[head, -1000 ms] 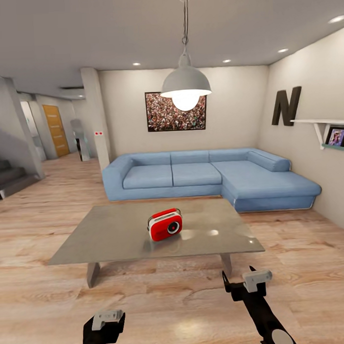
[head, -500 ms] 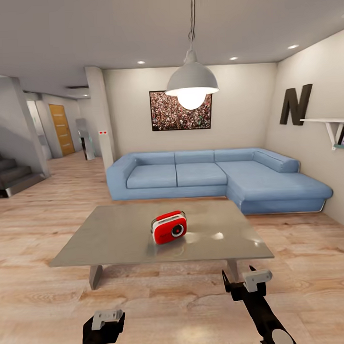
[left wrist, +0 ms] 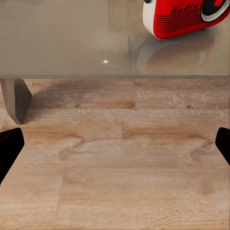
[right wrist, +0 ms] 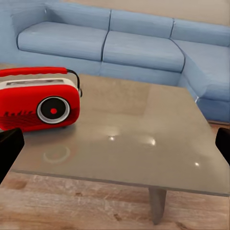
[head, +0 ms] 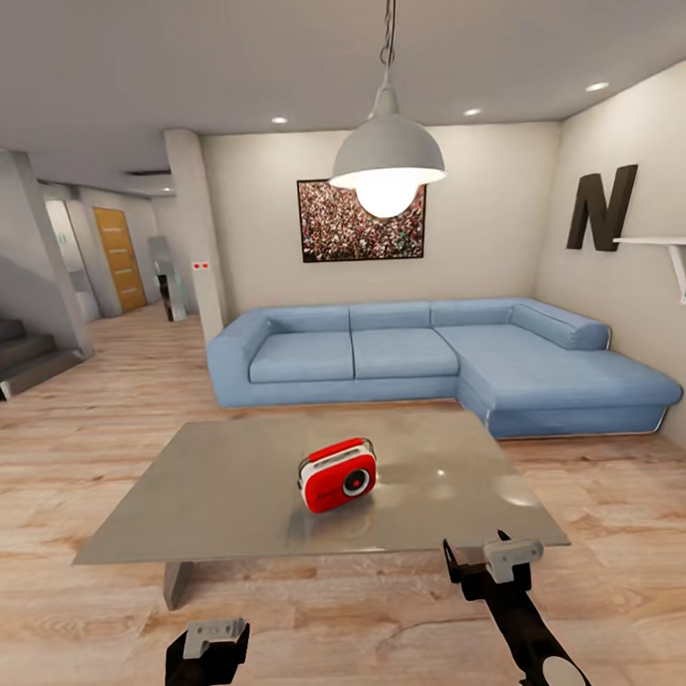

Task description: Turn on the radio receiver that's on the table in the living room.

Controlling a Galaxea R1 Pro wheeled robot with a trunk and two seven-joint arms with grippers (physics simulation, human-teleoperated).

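The red radio receiver (head: 337, 475) stands upright on the glossy grey table (head: 210, 489), near the middle, its round dial facing me. The left wrist view catches its lower front (left wrist: 184, 19) beyond the table's near edge (left wrist: 72, 43). In the right wrist view the radio receiver (right wrist: 38, 98) sits at one side of the tabletop (right wrist: 139, 139). My left gripper (head: 202, 657) hangs low over the floor, short of the table; its fingertips (left wrist: 9, 148) stand wide apart, open and empty. My right gripper (head: 477, 549) is raised at the table's front edge, also open and empty.
A blue L-shaped sofa (head: 434, 364) runs behind the table. The white pendant lamp (head: 387, 161) hangs above the table. A crowd picture (head: 363, 218) and a black letter N (head: 602, 210) are on the walls. Stairs (head: 14, 352) lie far left. Light wood floor (head: 345, 622) surrounds the table.
The whole view has shifted: the table and radio now sit lower and larger in the picture, so the camera has come closer. Both arms hold the same pose.
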